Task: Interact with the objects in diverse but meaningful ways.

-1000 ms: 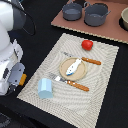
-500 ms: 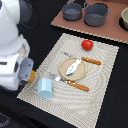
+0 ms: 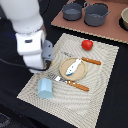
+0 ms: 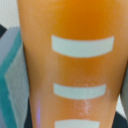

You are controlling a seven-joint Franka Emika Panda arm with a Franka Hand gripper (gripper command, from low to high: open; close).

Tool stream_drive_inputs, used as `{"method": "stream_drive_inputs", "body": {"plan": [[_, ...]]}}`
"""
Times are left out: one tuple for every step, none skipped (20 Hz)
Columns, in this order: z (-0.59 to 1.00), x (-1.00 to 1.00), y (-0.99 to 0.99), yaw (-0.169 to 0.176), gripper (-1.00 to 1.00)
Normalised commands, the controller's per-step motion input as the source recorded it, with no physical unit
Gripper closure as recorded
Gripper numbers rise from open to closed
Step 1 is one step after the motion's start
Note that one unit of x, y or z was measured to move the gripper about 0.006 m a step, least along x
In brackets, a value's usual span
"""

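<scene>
An orange-yellow bread-like block (image 4: 75, 25) with white stripes fills the wrist view, very close to the camera. In the exterior view my gripper (image 3: 46, 61) hangs over the left edge of the striped placemat (image 3: 102, 90). Its fingers are closed on the block. A red tomato (image 3: 87, 44) sits at the mat's far side. A white-and-blue fish piece (image 3: 74, 66) lies on a tan plate (image 3: 63, 73). A pale blue cup (image 3: 45, 88) stands just in front of the arm.
A fork (image 3: 70, 82) and a knife (image 3: 90, 61) with orange handles lie beside the plate. Two grey pots (image 3: 72, 11) (image 3: 96, 14) stand on a brown board (image 3: 115, 31) at the back. A teal-grey edge (image 4: 9, 75) shows beside the block in the wrist view.
The arm has swung towards the exterior view's right, from the table's left edge to over the placemat's left side, behind the cup and left of the plate. The items on the mat have not moved.
</scene>
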Motion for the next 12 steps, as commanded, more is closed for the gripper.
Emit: {"method": "stream_drive_inputs", "body": {"plan": [[0.17, 0.41, 0.89, 0.070, 1.00], [0.17, 0.40, 0.89, 0.068, 1.00], [0.15, 0.37, 0.89, 0.066, 1.00], [0.13, 0.34, 0.90, 0.062, 1.00], [0.11, 0.27, 0.89, 0.058, 1.00], [0.10, 0.23, 0.89, 0.054, 1.00], [0.09, 0.22, 0.89, 0.051, 1.00], [0.10, 0.20, 0.89, 0.052, 1.00], [0.08, 0.18, 0.88, 0.052, 1.00], [0.07, 0.15, 0.87, 0.054, 1.00], [0.06, 0.12, 0.87, 0.056, 1.00], [0.04, 0.09, 0.85, 0.058, 1.00]]}}
